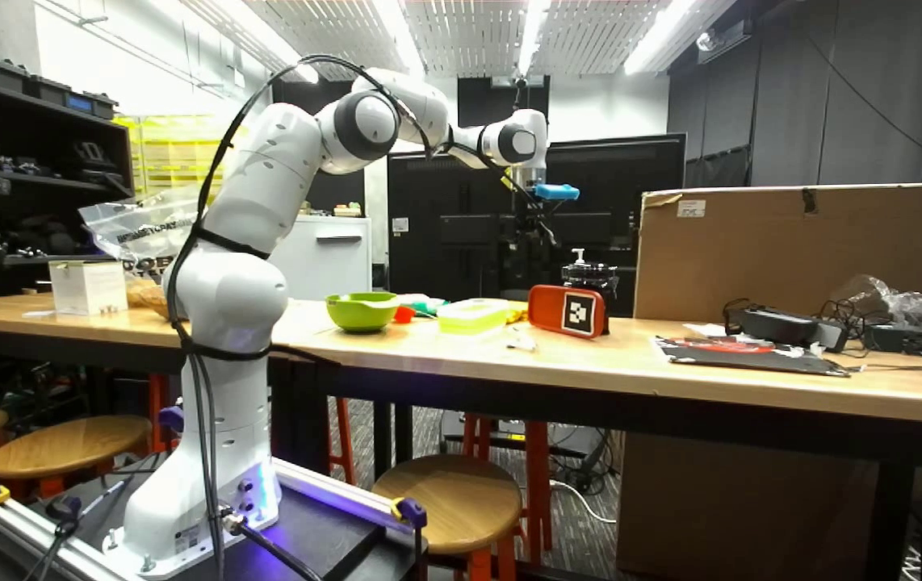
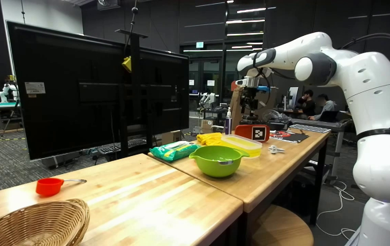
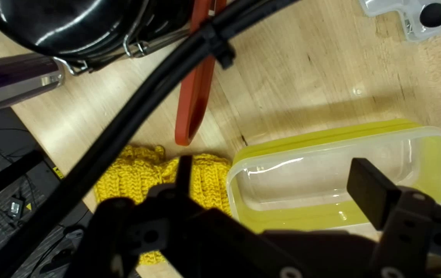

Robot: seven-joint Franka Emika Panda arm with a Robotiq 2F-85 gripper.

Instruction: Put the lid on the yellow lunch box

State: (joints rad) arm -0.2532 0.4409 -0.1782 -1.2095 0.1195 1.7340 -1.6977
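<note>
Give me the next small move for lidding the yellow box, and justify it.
I'd probably shift the open gripper over the lid, so its jaws could straddle the top edge. The lid stands on edge, apart from the uncovered box, and in the wrist view the jaws are spread, with nothing held and the lid outside their gap.

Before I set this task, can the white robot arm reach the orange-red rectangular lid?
Probably yes: its open black gripper hangs higher and nothing appears atop the lid, though a glossy black container crowds one face.
</note>
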